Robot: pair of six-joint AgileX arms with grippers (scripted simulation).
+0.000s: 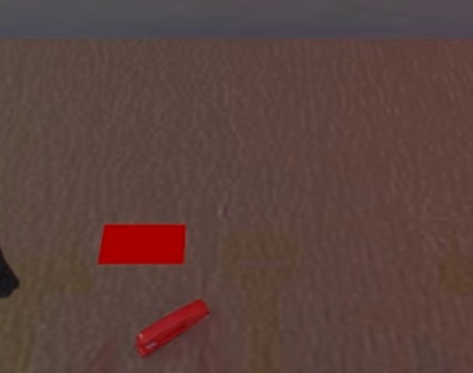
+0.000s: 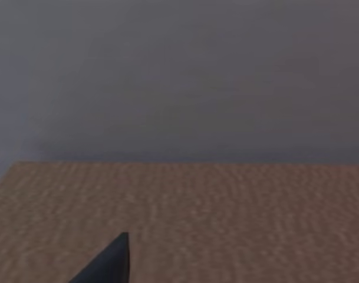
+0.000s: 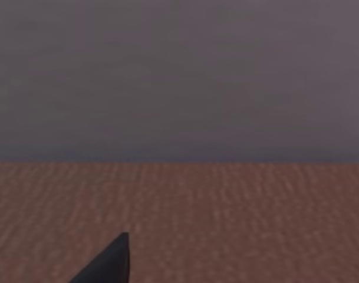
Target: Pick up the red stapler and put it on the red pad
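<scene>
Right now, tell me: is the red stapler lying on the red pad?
No: the red stapler lies on the table, apart from the red pad.

You've got a brown, grainy-textured table (image 1: 298, 155) filling the top view, its far edge meeting a grey backdrop. Two things lie on it, both left of centre. The red pad (image 1: 142, 244) lies flat. The red stapler (image 1: 172, 327) sits near the front edge, in front of the pad and apart from it, lying at a slant.
</scene>
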